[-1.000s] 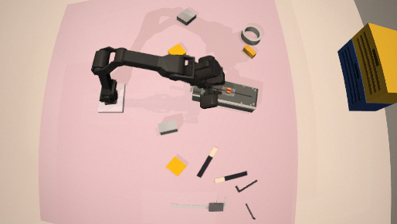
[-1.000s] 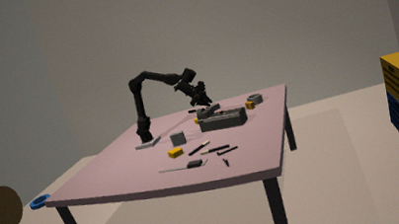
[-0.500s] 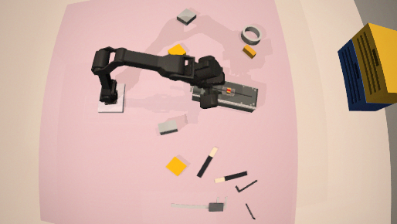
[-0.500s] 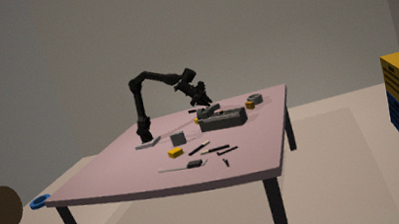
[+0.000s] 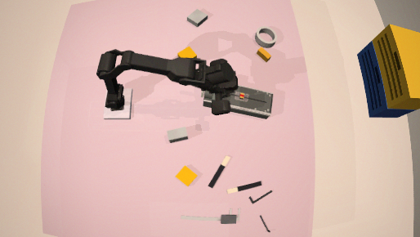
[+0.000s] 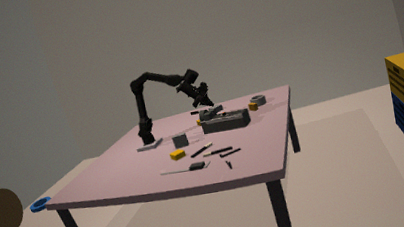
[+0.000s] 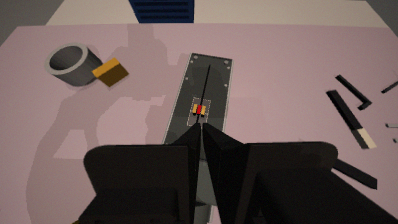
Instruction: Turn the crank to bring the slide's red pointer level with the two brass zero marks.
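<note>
The machine is a long dark grey box with a slot along its top. Its red pointer sits between the two brass marks and looks about level with them in the wrist view; a tiny offset cannot be ruled out. My gripper is shut, its fingertips together with nothing seen between them. It is above the machine's near end. The arm and fingers hide the crank handle in the top view and the wrist view; whether the fingers touch it cannot be told.
A grey ring and an orange block lie beyond the machine. A grey block and a yellow block lie on the other side, with black-and-cream tools, hex keys and a caliper.
</note>
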You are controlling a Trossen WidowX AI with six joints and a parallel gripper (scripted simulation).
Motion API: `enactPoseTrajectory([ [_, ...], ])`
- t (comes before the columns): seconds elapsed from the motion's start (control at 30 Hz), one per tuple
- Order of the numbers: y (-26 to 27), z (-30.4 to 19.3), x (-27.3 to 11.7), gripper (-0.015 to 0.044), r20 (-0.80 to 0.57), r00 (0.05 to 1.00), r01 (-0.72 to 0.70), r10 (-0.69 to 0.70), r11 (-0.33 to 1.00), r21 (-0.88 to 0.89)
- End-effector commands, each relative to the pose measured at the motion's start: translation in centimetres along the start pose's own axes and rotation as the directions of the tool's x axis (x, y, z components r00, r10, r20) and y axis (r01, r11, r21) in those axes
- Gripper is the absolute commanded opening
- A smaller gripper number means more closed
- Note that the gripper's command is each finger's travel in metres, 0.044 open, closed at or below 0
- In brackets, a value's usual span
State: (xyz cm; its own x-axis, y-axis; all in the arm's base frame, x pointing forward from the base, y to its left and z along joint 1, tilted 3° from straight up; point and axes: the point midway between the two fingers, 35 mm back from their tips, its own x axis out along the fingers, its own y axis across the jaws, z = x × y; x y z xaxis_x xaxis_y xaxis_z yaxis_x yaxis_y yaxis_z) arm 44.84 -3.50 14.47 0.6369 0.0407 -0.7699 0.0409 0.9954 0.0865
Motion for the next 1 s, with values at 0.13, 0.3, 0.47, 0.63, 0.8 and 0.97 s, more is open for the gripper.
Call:
enactPoseTrajectory([
  [0.13,0.00,0.00,0.00,0.0000,0.000,1.000,0.000,0.000,1.000,0.000],
  [0.3,0.00,0.00,0.00,0.0000,0.000,1.000,0.000,0.000,1.000,0.000],
  [0.47,0.00,0.00,0.00,0.0026,0.000,1.000,0.000,0.000,1.000,0.000],
  [0.63,0.00,0.00,0.00,0.0157,0.000,1.000,0.000,0.000,1.000,0.000],
  [0.8,0.00,0.00,0.00,0.0289,0.000,1.000,0.000,0.000,1.000,0.000],
  [0.97,0.00,0.00,0.00,0.0420,0.000,1.000,0.000,0.000,1.000,0.000],
])
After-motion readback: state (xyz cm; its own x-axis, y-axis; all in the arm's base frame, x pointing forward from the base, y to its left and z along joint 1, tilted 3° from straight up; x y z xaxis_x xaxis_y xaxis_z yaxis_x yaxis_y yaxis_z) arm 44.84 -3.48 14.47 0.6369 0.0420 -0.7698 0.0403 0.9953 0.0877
